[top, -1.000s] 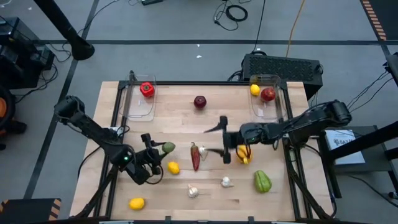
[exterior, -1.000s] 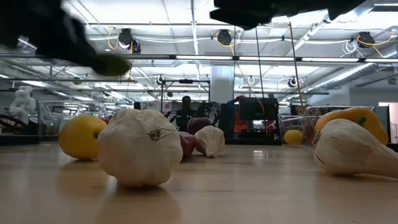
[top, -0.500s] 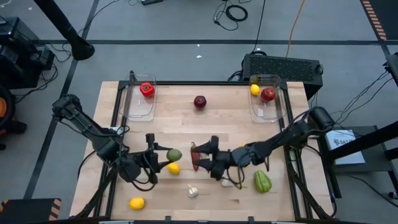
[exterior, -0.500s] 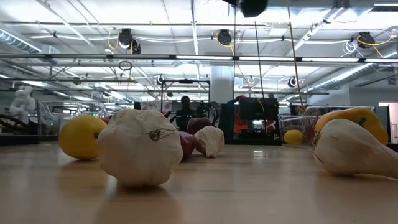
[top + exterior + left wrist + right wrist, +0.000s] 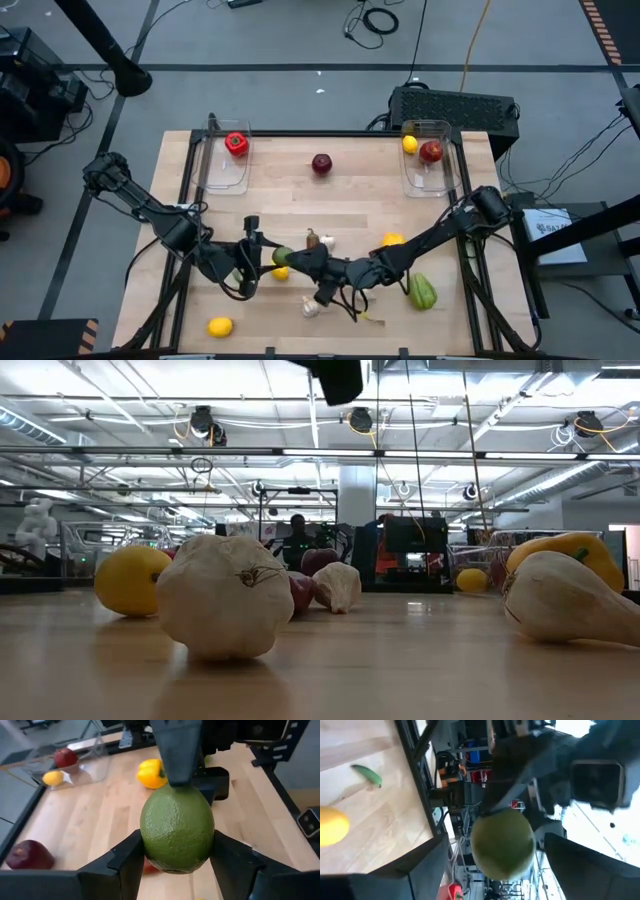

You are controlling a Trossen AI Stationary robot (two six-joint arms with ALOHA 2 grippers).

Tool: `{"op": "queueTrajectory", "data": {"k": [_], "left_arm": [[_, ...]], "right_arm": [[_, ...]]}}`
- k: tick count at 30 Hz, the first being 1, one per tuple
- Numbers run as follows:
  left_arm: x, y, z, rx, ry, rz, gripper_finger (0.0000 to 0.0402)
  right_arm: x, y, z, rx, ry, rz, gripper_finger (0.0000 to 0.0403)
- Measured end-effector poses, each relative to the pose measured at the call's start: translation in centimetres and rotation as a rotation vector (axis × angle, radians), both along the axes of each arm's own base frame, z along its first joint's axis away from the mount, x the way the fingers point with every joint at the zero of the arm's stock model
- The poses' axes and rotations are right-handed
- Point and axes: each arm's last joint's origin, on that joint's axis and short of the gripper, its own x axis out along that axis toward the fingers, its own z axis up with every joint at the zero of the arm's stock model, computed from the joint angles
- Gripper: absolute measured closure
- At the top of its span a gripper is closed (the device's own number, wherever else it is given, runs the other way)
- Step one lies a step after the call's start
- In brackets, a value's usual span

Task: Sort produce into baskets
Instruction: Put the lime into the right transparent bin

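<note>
My left gripper (image 5: pixel 266 259) is shut on a green lime (image 5: pixel 282 256) above the table's near middle. The lime also shows in the left wrist view (image 5: pixel 177 830) and the right wrist view (image 5: pixel 502 845). My right gripper (image 5: pixel 300 266) is open, reaching in from the right, its fingers (image 5: pixel 422 870) on either side of the lime. One clear basket (image 5: pixel 222 175) at the far left holds a red pepper (image 5: pixel 236 143). The other basket (image 5: pixel 428 175) at the far right holds a lemon (image 5: pixel 409 144) and an apple (image 5: pixel 431 151). My left gripper pinches the lime by two opposite sides (image 5: pixel 150 845) between its two fingers. The fingers come about level from the table's left. The lime is lifted clear of the table. My right gripper: one finger (image 5: pixel 175 750) stands against the lime's far side; I cannot tell whether it touches.
On the table lie a red apple (image 5: pixel 321 163), a yellow pepper (image 5: pixel 392 240), a green pepper (image 5: pixel 422 291), a lemon (image 5: pixel 279 271) under the lime, a lemon (image 5: pixel 220 326) near the front edge and a garlic (image 5: pixel 311 308). A black box (image 5: pixel 455 105) stands behind the table.
My right gripper has gone from beside the yellow pepper toward the table's left and near edge, up to the lime. My left gripper has carried the lime a little toward the right and near edge, still clear of the table.
</note>
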Motion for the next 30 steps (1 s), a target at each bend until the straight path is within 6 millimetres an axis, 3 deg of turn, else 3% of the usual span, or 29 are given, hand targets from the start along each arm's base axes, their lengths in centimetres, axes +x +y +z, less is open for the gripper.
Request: {"op": "queueTrajectory", "data": {"k": [7,22,30], "left_arm": [[0.23,0.22,-0.05,-0.037,0.023,-0.037,0.0196],[0.36,0.47,-0.09,-0.036,0.027,-0.028,0.0196],[0.46,0.66,-0.1,-0.048,0.024,-0.006,0.0196]], "right_arm": [[0.57,-0.42,-0.13,-0.007,0.001,-0.014,0.0109],[0.68,-0.7,-0.17,0.014,0.0,-0.021,0.0199],[0.68,-0.71,-0.16,0.028,-0.003,-0.025,0.0207]]}}
